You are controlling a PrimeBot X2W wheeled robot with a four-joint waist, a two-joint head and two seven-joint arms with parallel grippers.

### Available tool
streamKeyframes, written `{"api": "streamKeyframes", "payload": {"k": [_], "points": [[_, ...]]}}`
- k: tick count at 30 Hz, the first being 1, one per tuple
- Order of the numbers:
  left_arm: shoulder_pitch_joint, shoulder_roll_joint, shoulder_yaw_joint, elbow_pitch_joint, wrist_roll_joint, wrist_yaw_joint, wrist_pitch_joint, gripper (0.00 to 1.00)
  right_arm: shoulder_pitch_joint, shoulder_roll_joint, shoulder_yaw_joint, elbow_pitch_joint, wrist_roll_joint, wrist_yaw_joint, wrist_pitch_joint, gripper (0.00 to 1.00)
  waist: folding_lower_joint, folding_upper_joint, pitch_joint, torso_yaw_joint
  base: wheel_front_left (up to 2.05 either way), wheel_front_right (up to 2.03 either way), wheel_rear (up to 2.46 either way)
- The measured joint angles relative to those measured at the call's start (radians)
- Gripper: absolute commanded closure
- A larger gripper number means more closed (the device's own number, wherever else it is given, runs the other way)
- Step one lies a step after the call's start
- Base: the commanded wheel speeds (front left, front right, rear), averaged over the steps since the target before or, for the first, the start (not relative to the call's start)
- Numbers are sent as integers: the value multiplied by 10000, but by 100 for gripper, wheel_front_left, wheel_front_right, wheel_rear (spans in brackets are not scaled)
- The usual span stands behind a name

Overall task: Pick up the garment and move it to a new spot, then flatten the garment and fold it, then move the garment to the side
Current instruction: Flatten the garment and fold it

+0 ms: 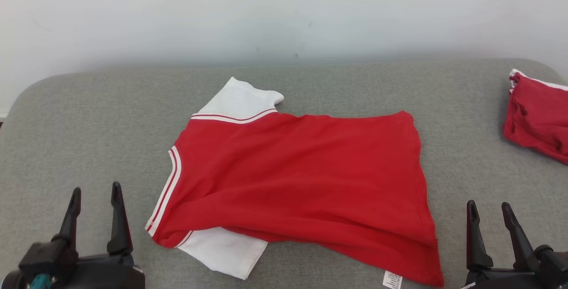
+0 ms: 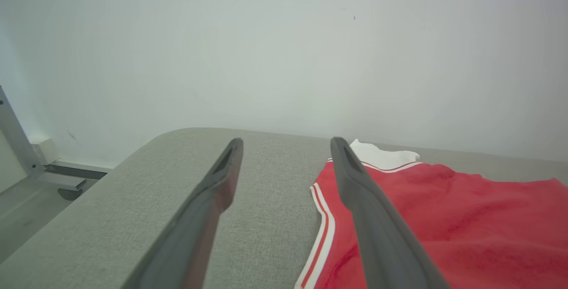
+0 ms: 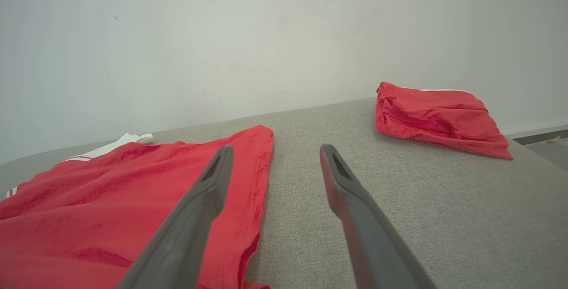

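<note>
Both arms are drawn back to the near edge of the padded surface [image 1: 88,116], with their fingers pointing away toward the pale wall [image 1: 284,13]. The left gripper [image 1: 96,188] is at the lower left and the right gripper [image 1: 488,203] at the lower right. On each, the two long, dark, tapering fingers stand spread apart with nothing between them. The surface is a grey woven fabric with rounded corners. The garment [image 1: 301,169] is a soft red shirt with white sleeves and red-and-white striped trim. It lies spread on the surface in shallow wrinkles, its striped end toward the left and its hem toward the right. One white sleeve [image 1: 224,249] pokes out from under the near edge, and a small white label [image 1: 392,279] shows at the near hem corner. The shirt lies between the two grippers and beyond them. The left gripper is beside the striped edge and the right gripper beside the hem, neither touching cloth in the head view. A second red garment [image 1: 537,116], bunched and folded, lies well apart at the far right.
</note>
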Motion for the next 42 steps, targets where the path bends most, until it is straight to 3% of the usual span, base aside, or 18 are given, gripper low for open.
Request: {"api": "streamKeyframes", "payload": {"k": [10, 19, 24, 28, 42], "points": [[1396, -1317, 1593, -1051, 1459, -610, -2, 0, 125, 42, -125, -36, -6, 0, 59, 0, 0, 0, -102, 497, 0, 0, 0], [1832, -2088, 2102, -953, 2220, -1360, -2, 0, 144, 79, -134, -27, 0, 0, 61, 0, 1, 0, -76, 642, 0, 0, 0], [1730, -2268, 1154, -299, 2698, -2010, -2, 0, 112, 67, -90, -29, 0, 0, 69, 0, 1, -1, -9, 616, 0, 0, 0], [1544, -2337, 345, 311, 2849, -2236, -2, 0, 74, 77, -27, -21, 2, 0, 67, 0, 1, 0, 79, 536, 0, 0, 0], [676, -2217, -1954, 2729, 3306, -2414, -2, 0, -83, 79, 15, 82, 75, 0, -31, 0, 1, 0, 488, 110, 0, 0, 0]]}}
